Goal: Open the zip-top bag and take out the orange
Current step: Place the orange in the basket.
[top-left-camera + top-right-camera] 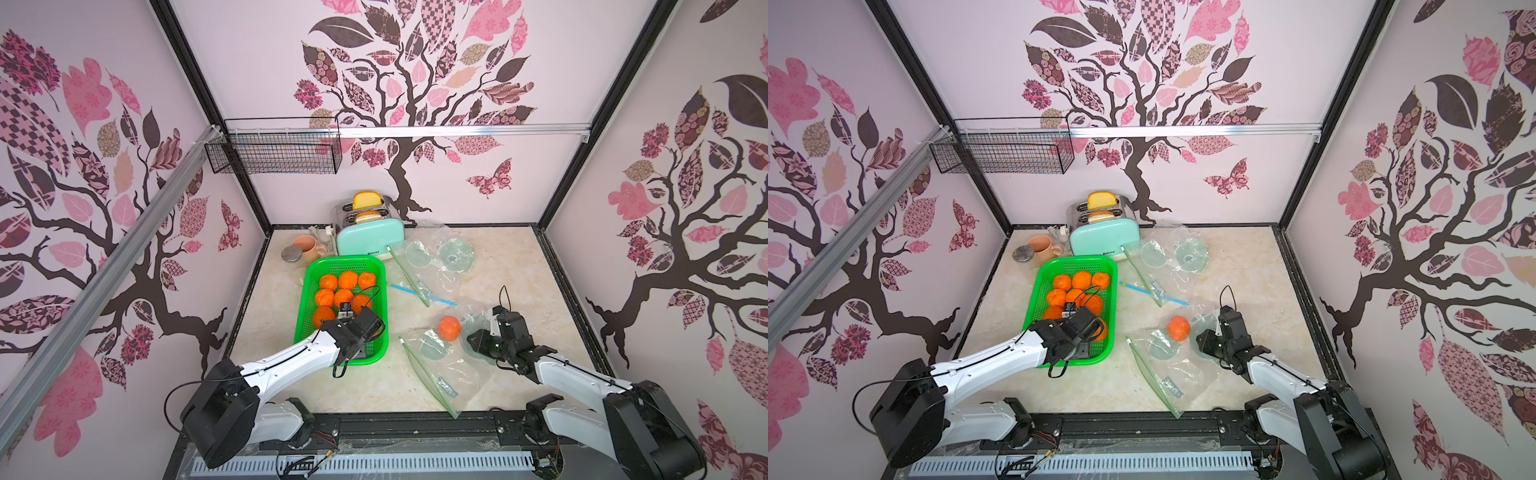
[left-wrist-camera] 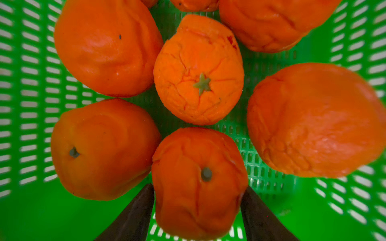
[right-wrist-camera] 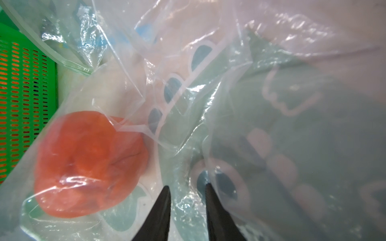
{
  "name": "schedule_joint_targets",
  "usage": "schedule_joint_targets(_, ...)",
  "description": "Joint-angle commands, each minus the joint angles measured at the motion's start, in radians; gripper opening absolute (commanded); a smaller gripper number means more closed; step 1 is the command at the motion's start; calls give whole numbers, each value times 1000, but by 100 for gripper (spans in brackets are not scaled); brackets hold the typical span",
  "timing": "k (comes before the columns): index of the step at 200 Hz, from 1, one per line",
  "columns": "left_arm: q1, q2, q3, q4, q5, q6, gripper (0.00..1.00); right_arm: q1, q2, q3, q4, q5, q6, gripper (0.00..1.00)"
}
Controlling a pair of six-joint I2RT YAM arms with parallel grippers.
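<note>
My left gripper (image 1: 368,332) hangs in the green basket (image 1: 345,262). Its jaws are open, one on each side of an orange (image 2: 198,183) that rests on the basket floor among several others. At the front right, a clear zip-top bag (image 1: 436,374) lies flat with its green zip strip toward the front. Another orange (image 1: 449,328) sits under crumpled film at that bag's far end, also seen in the right wrist view (image 3: 89,164). Just right of that orange, my right gripper (image 1: 476,340) has its jaws (image 3: 187,185) partly open amid bunched bag film.
A mint toaster (image 1: 370,239) with bread, a pink mug (image 1: 307,247) and a metal lid stand at the back. More clear bags (image 1: 440,257) lie behind the right gripper, one with a blue zip strip (image 1: 419,293). A wire basket (image 1: 274,149) hangs on the back wall.
</note>
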Motion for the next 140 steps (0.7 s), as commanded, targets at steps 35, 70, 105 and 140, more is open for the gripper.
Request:
schedule_joint_targets(35,2,-120,96,-108,-6,39,68,4,-8,2,-31,8,9,32)
schedule_joint_targets(70,-15,-268,81,11,191,166,62,4,-5,3,-34,7,9,32)
schedule_joint_targets(105,-129,-302,-23,397,613,201,45,4,-9,7,-39,11,8,32)
schedule_joint_targets(140,-339,-108,25,480,610,260,27,5,-32,5,-46,22,8,32)
